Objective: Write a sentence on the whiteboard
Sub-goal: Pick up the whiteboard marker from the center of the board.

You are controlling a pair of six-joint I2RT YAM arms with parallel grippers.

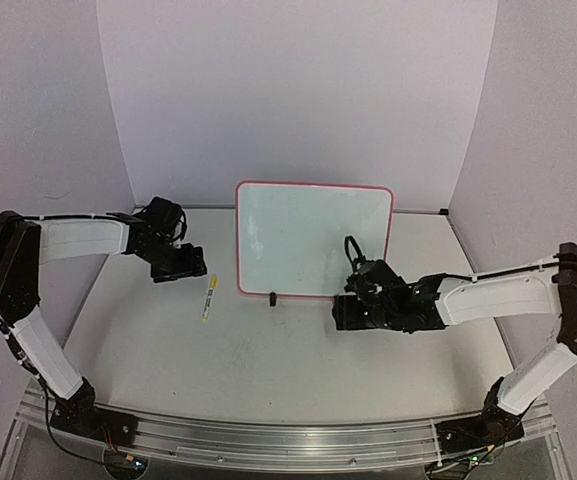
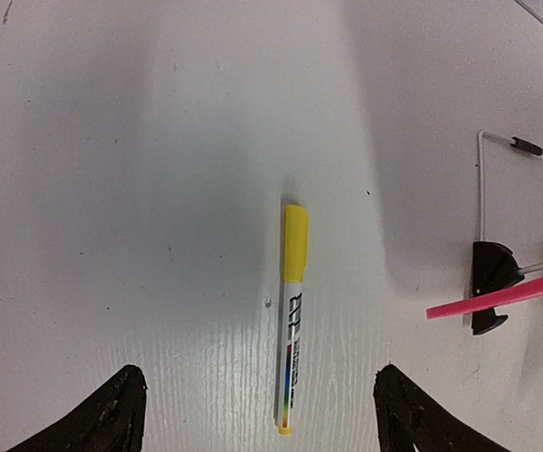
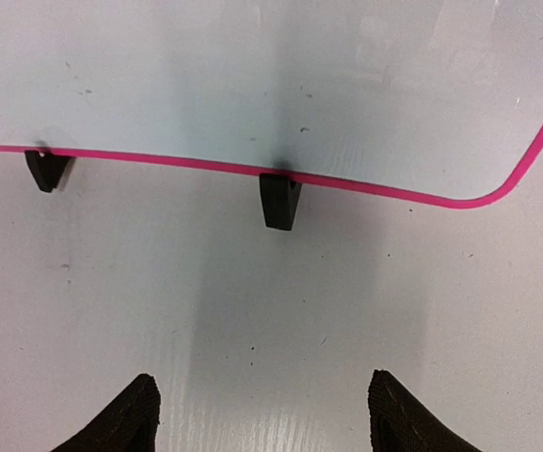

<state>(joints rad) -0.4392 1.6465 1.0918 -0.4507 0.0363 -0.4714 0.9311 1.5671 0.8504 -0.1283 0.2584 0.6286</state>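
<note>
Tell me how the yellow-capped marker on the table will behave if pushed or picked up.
The marker looks slim and round, so a sideways push would probably roll it. Its straight smooth barrel suggests stiff, light, perhaps slippery.

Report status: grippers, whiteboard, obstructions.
Left gripper open, aimed at capped marker lying on table. Right gripper open, empty, facing whiteboard. Whiteboard upright, no writing legible. No obstruction seen.

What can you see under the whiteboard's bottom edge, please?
Two black feet hold the whiteboard's pink lower edge on the white table. A thin wire loop runs along the table from them. The table strip directly beneath the edge is covered.
</note>
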